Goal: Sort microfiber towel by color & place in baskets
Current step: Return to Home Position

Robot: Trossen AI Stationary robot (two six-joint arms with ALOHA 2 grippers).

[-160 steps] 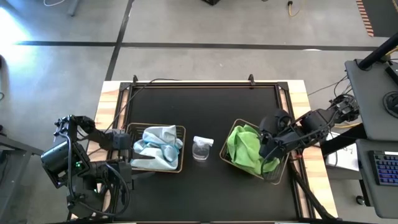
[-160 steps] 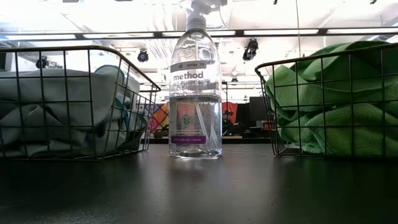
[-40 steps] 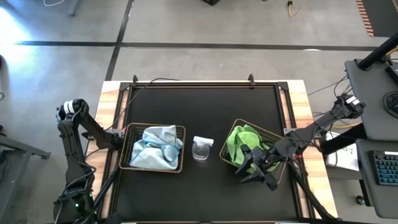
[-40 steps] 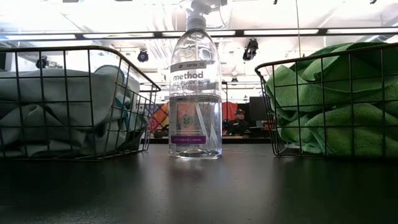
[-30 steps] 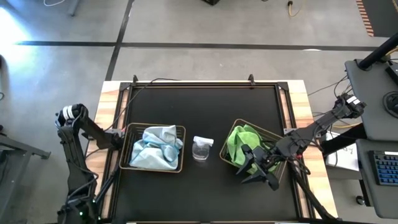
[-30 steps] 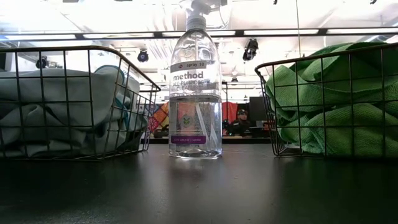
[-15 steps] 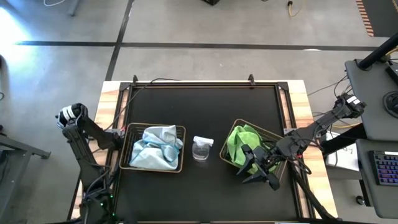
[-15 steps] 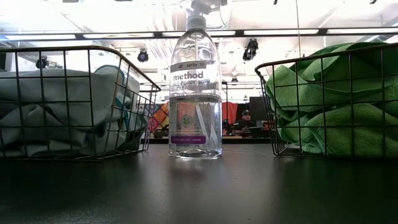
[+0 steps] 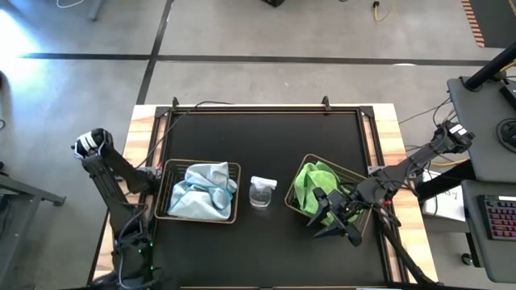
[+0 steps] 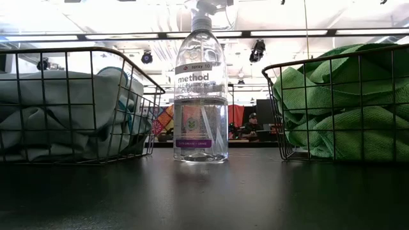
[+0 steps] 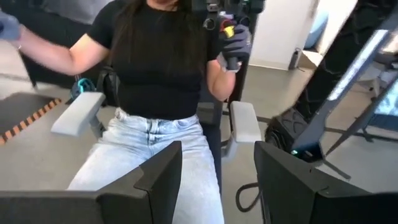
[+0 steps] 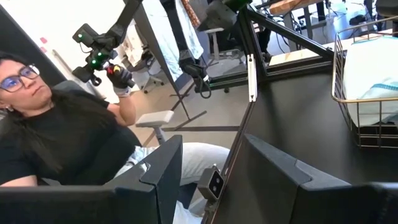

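We logged the pale blue microfiber towels [image 9: 197, 193] in the left bronze wire-mesh basket [image 10: 96, 50] and the lime green towels [image 9: 310, 189] in the right basket [image 10: 307, 61]. A clear plastic spray bottle [image 9: 262, 192] stood between them on the black desk [image 9: 258, 137]. The left claw [image 11: 217, 158] sat off the desk's near edge, jaws wide, empty. The right claw [image 12: 208, 162] hung high at the right basket's near rim, jaws apart, empty. We judged that if lowered there a finger could hook mesh or cloth and drag a towel out.

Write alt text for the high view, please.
Pale blue towels lie in the left basket and green towels in the right basket, a clear bottle between them. The right claw is over the right basket's edge; the left arm is folded beside the table.
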